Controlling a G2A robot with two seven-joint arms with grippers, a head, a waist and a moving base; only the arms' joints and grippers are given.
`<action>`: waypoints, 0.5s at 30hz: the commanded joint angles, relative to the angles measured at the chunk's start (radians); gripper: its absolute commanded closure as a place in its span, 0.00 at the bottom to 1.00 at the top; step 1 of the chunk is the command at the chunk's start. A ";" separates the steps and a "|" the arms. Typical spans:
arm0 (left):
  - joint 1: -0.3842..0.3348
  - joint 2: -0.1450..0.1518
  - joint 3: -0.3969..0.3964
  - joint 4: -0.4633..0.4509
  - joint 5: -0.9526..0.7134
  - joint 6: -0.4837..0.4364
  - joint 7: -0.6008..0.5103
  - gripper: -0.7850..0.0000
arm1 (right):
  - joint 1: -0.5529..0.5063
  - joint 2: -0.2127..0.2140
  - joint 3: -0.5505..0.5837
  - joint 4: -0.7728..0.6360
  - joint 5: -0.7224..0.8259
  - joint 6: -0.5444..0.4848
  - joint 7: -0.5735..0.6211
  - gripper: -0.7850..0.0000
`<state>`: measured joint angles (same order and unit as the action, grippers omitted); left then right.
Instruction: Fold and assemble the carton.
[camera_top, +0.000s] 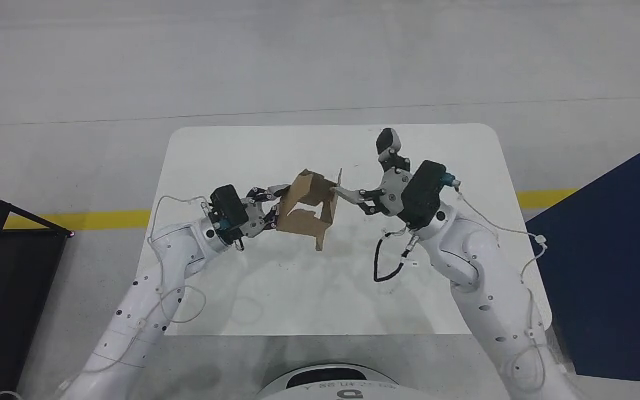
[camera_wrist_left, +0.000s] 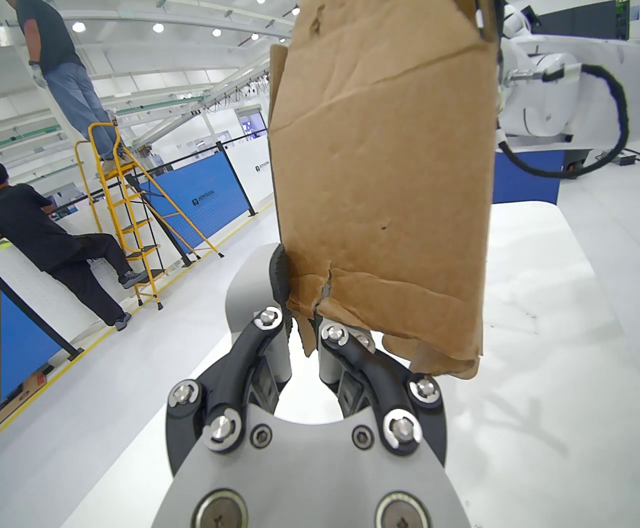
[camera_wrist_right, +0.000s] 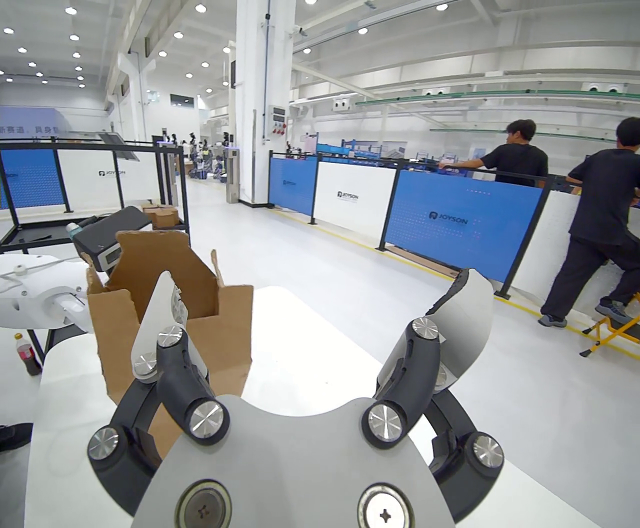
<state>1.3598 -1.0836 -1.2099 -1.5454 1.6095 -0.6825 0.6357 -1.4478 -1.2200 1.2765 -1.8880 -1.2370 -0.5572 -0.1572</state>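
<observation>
White tabletop (camera_top: 330, 300) stretches on the robot's side of the cardboard carton (camera_top: 303, 205) at mid-table. The left gripper (camera_wrist_left: 300, 305) pinches the carton's torn edge. The right gripper (camera_wrist_right: 317, 285), jaws spread wide, has one finger just beside the carton's open end. More tabletop lies beyond the carton.

You have the carton (camera_top: 305, 205) over the middle of the table (camera_top: 440, 300). The left hand (camera_top: 276, 197) sits at its 9 o'clock (touching it, pinching the carton's near edge). The right hand (camera_top: 352, 197) sits at its 3 o'clock, just beside the carton, jaws spread apart.
</observation>
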 joint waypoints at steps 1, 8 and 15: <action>-0.006 -0.002 0.014 0.008 -0.004 0.002 -0.012 1.00 | 0.010 0.002 -0.007 0.005 -0.006 -0.024 0.025 0.00; -0.020 -0.007 0.033 0.026 -0.041 0.009 -0.042 1.00 | 0.035 0.007 -0.035 0.015 -0.004 -0.096 0.119 0.00; -0.024 -0.009 0.037 0.029 -0.083 0.004 -0.073 1.00 | 0.052 0.006 -0.065 0.016 0.008 -0.108 0.140 0.00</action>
<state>1.3360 -1.0921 -1.1720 -1.5168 1.5336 -0.6779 0.5680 -1.3973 -1.2136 1.2140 -1.8710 -1.2298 -0.6649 -0.0169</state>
